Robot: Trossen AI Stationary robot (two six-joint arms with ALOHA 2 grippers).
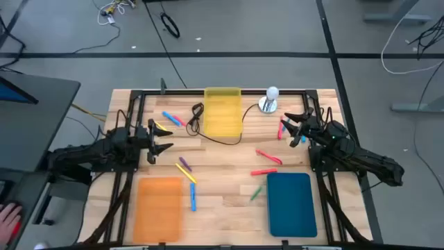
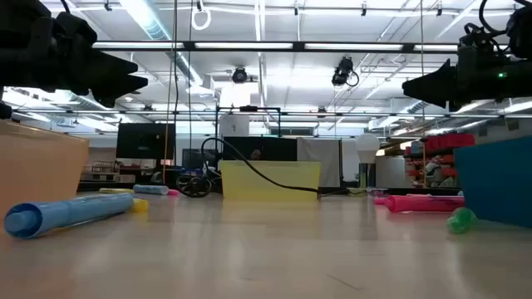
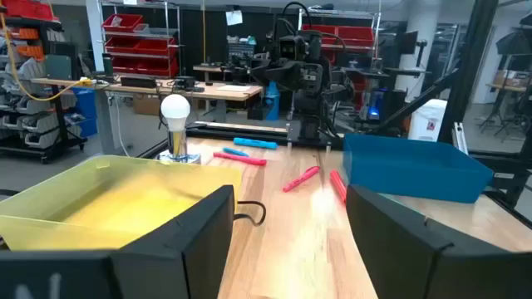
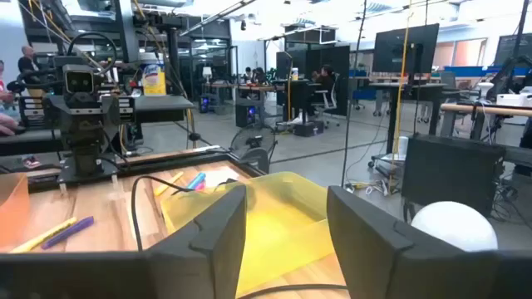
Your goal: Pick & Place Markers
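Observation:
Markers lie scattered on the wooden table: a blue and a pink one (image 1: 171, 118) at the back left, a purple and a yellow one (image 1: 184, 168) mid-table, a blue one (image 1: 193, 199) beside the orange tray, red ones (image 1: 268, 157), and a green one (image 1: 257, 192). My left gripper (image 1: 166, 139) hovers open above the table's left side and points toward the right. My right gripper (image 1: 288, 129) hovers open at the back right, next to a red and a blue marker (image 1: 284, 129). Nothing is between the fingers in either wrist view (image 3: 291, 241) (image 4: 287, 232).
A yellow tray (image 1: 222, 114) stands at the back middle, an orange tray (image 1: 159, 208) at the front left and a teal tray (image 1: 291, 206) at the front right. A black cable (image 1: 215, 139) curls past the yellow tray. A white bulb on a silver base (image 1: 270, 99) stands at the back.

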